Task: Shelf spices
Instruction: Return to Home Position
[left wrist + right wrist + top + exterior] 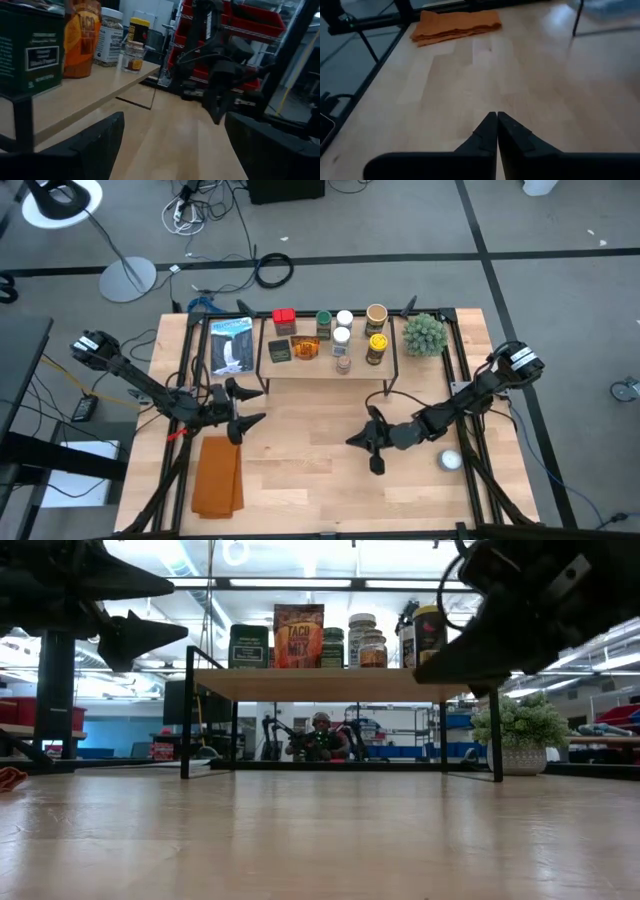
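Note:
The spices stand on their bases in a cluster on the shelf, a light-wood board on black legs at the table's far middle. Among them are a red tin, a dark box, an orange packet, and jars with green, white, tan and yellow lids. My left gripper hovers open near the shelf's left front corner, holding nothing. My right gripper is shut and empty, low over the bare table in front of the shelf, pointing left.
A folded orange cloth lies near the table's near left edge. A white round object sits on the near side of my right arm. A green plant ball stands right of the shelf and a flat packet left of it. Bare wood lies between the arms.

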